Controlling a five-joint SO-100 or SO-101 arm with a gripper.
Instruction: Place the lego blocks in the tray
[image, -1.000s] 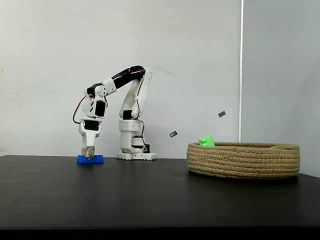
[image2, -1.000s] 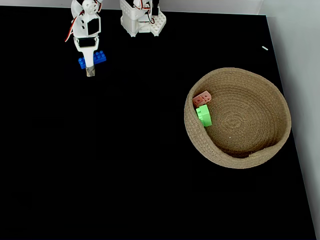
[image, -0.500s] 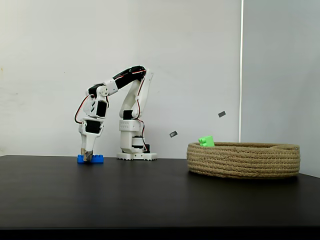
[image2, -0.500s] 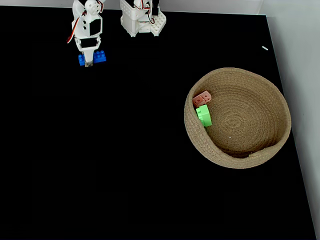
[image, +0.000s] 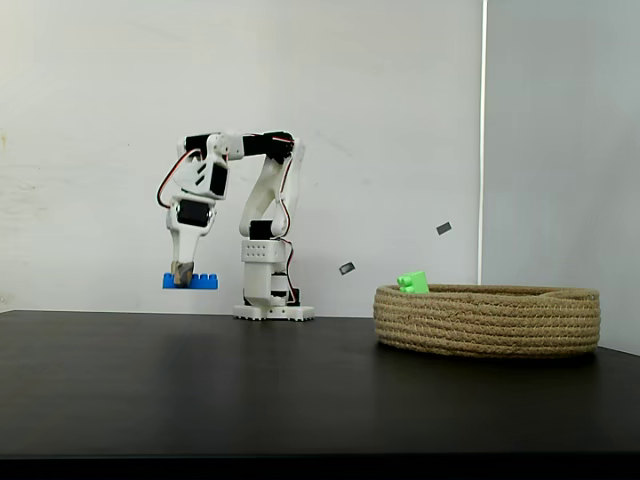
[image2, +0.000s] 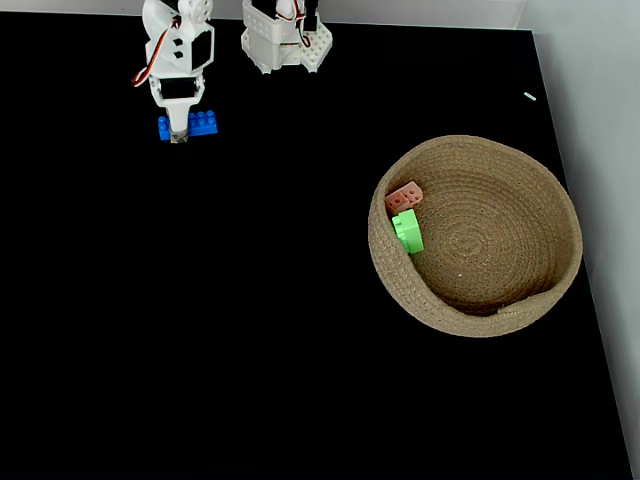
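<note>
- Side fixed view — arm (image: 262, 215) bent over, fingers (image: 182, 272) pointing down and pinching the blue brick (image: 191, 282) at its left end. The brick hangs level, clear of the counter (image: 300, 390), judged high enough to be carried sideways without dragging.
- Same view — tray (image: 487, 320) stands well apart to the right. The green brick (image: 412, 283) pokes above its near rim, propped against the inner wall.
- Top-down fixed view — fingers (image2: 179, 131) closed across the blue brick (image2: 195, 124), which lies crosswise under the wrist near the arm's base (image2: 285, 40).
- Same view — tray (image2: 520, 190) on the right of the counter (image2: 250, 300). The green brick (image2: 407, 231) and pink brick (image2: 404, 196) rest together against its left wall — two of three judged delivered, with the blue one left to carry across.
</note>
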